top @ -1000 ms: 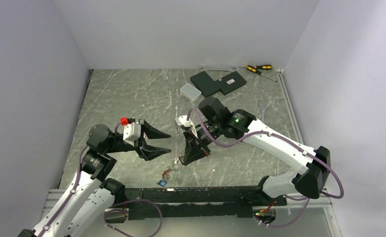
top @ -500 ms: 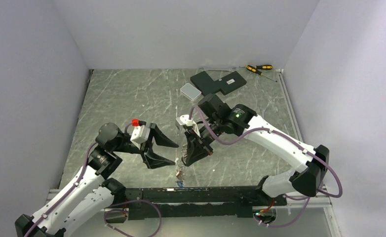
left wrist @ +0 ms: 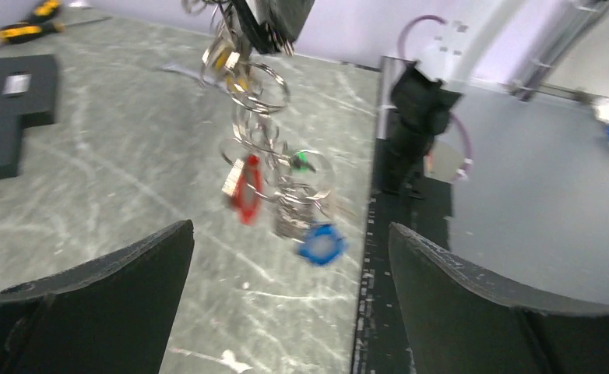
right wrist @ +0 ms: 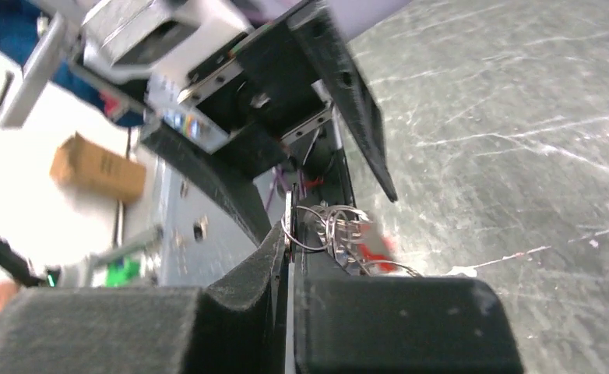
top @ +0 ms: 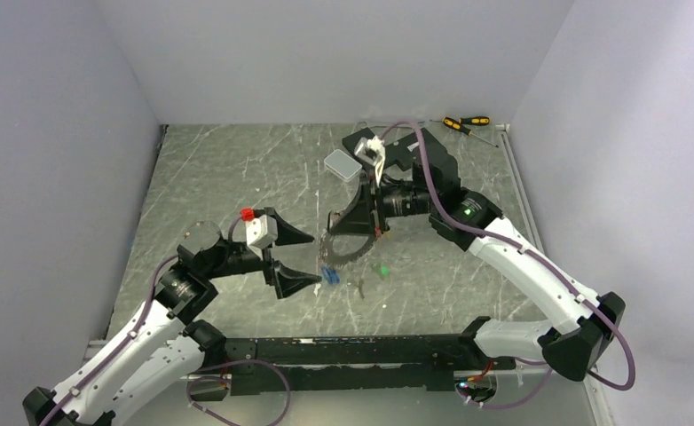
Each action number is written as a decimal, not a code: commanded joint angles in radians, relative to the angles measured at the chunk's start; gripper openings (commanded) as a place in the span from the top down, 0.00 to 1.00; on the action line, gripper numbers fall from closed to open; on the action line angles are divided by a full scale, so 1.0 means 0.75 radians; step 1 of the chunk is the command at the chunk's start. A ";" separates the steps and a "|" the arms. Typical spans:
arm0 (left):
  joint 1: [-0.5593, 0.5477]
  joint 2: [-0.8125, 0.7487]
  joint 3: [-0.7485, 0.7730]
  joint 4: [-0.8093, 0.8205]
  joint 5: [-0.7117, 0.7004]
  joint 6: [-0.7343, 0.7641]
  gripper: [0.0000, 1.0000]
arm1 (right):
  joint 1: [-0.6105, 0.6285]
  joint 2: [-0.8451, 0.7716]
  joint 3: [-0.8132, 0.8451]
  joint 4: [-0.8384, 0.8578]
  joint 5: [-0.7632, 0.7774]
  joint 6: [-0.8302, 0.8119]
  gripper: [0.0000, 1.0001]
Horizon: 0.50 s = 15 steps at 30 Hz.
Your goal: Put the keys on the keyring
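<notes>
Between the fingers of the right gripper (right wrist: 292,253) sits the keyring (top: 343,252), pinched by its flat edge, jaws closed hard on the metal. The wrist view shows the ring edge-on in the narrow slot between the two pads. Below it hang wire loops and the keys (left wrist: 290,206), clear of the table (top: 237,177). A red tag (left wrist: 247,187) sits part-way down and a blue key (left wrist: 319,243) is at the bottom.

The left gripper (top: 313,260) is just beside the bunch, on its left. Its jaws are spread as wide as they go and hold nothing, with the bunch framed in the gap ahead of them.

A second ago the right gripper pointed down near the front edge, the keys hung in the air under it, and the left jaws were only part open. Since then the right arm has lifted and swung toward the far side, taking ring and keys up with it, and the left jaws have opened fully. I judge this a presenting move: the bunch is now in front of the free gripper.

The bunch's long axis runs down from the right fingers, tilted toward the front edge and a little left, blue key lowest. A green tag (top: 382,268) shows in the hanging bunch.
</notes>
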 commanded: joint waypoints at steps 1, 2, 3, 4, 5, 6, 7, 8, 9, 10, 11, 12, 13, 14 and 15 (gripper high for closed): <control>-0.003 -0.081 0.095 -0.074 -0.320 0.094 0.03 | -0.025 -0.042 0.027 0.218 0.325 0.467 1.00; -0.003 -0.095 0.110 -0.081 -0.352 0.086 0.05 | -0.025 -0.057 0.007 0.226 0.375 0.500 1.00; -0.003 -0.103 0.132 -0.091 -0.379 0.072 0.08 | -0.025 -0.088 -0.026 0.254 0.435 0.541 1.00; -0.003 -0.106 0.152 -0.095 -0.411 0.050 0.11 | -0.025 -0.105 -0.067 0.293 0.497 0.574 1.00; -0.003 -0.109 0.174 -0.094 -0.443 0.018 0.13 | -0.025 -0.142 -0.118 0.344 0.559 0.619 1.00; -0.003 -0.108 0.186 -0.088 -0.481 -0.019 0.14 | -0.026 -0.169 -0.166 0.393 0.619 0.680 1.00; -0.003 -0.105 0.196 -0.081 -0.517 -0.062 0.15 | -0.027 -0.186 -0.220 0.456 0.661 0.726 1.00; -0.001 -0.098 0.203 -0.072 -0.553 -0.103 0.17 | -0.027 -0.203 -0.278 0.505 0.704 0.767 1.00; -0.002 -0.091 0.212 -0.065 -0.566 -0.137 0.18 | -0.027 -0.215 -0.316 0.555 0.731 0.805 1.00; -0.003 -0.080 0.221 -0.059 -0.568 -0.171 0.18 | -0.027 -0.224 -0.360 0.620 0.743 0.838 1.00; -0.003 -0.069 0.227 -0.053 -0.567 -0.191 0.19 | -0.027 -0.230 -0.395 0.678 0.745 0.867 1.00; -0.003 -0.058 0.230 -0.044 -0.567 -0.212 0.19 | -0.027 -0.234 -0.421 0.735 0.740 0.887 1.00; -0.003 -0.051 0.227 -0.041 -0.577 -0.238 0.19 | -0.027 -0.234 -0.447 0.816 0.702 0.872 1.00; -0.001 -0.042 0.226 -0.041 -0.600 -0.265 0.20 | -0.024 -0.225 -0.462 0.902 0.644 0.839 1.00; -0.002 -0.030 0.230 -0.010 -0.632 -0.301 0.22 | -0.022 -0.208 -0.460 0.931 0.609 0.815 1.00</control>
